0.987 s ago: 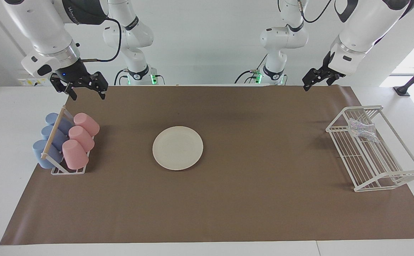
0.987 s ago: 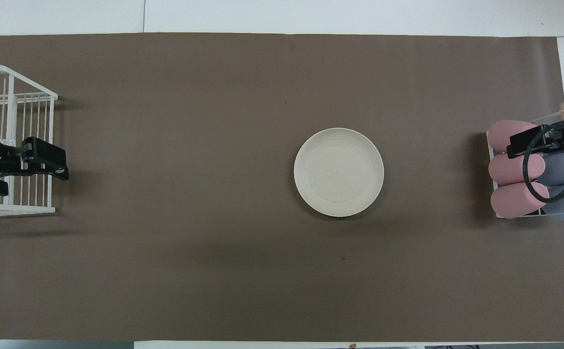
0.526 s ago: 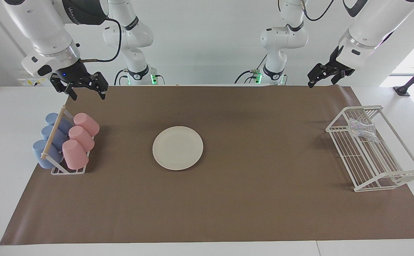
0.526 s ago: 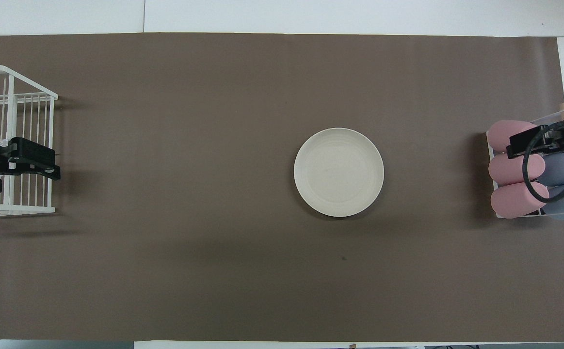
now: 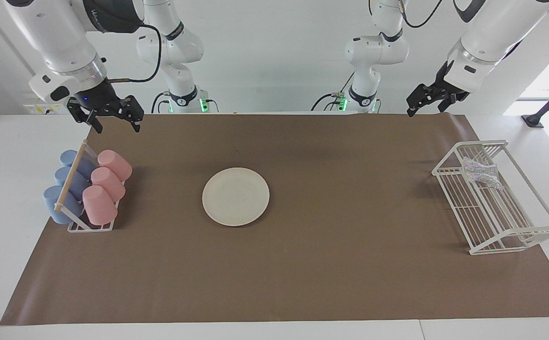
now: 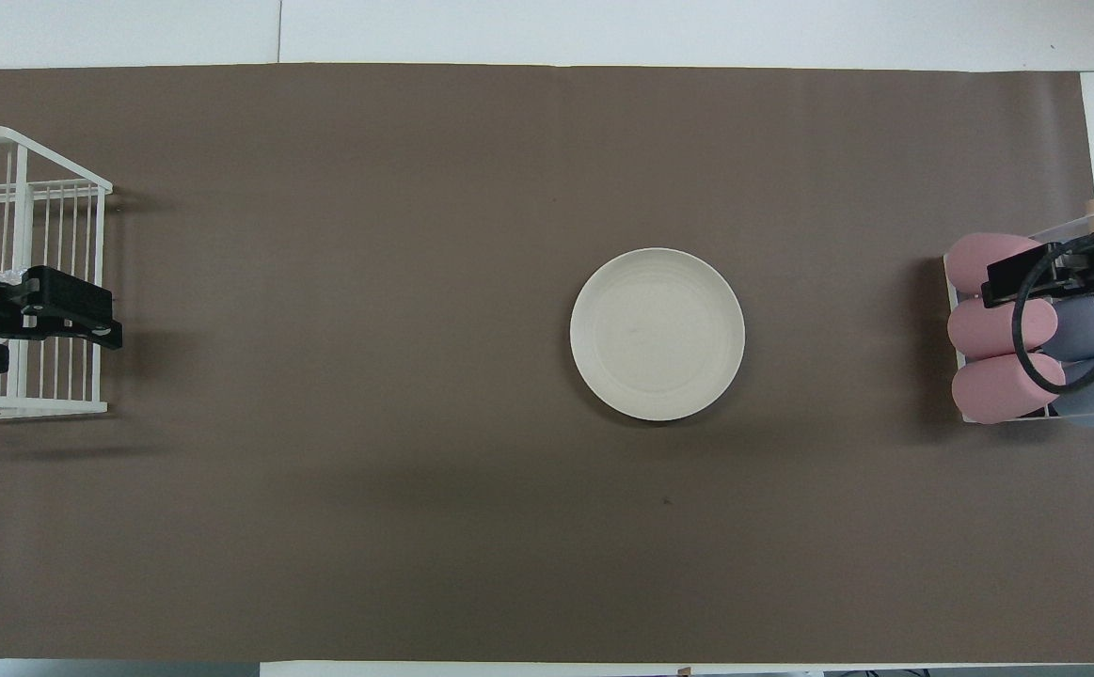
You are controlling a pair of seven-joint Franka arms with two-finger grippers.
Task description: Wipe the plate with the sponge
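My left gripper (image 5: 425, 104), upper right of the facing view, and right gripper (image 5: 111, 118), upper left, both gape empty; round cream-white plate (image 5: 235, 196) centre, silvery wrinkled sponge (image 5: 481, 172) in white wire rack (image 5: 505, 222).

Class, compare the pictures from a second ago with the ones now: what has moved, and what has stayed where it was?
Only the left pincer moved: it drifted toward the left arm's end of the table, still open and empty, now over the wire rack in the overhead view. The right pincer waits open near the cup rack. The plate, the sponge in the wire rack and the cups stayed put.
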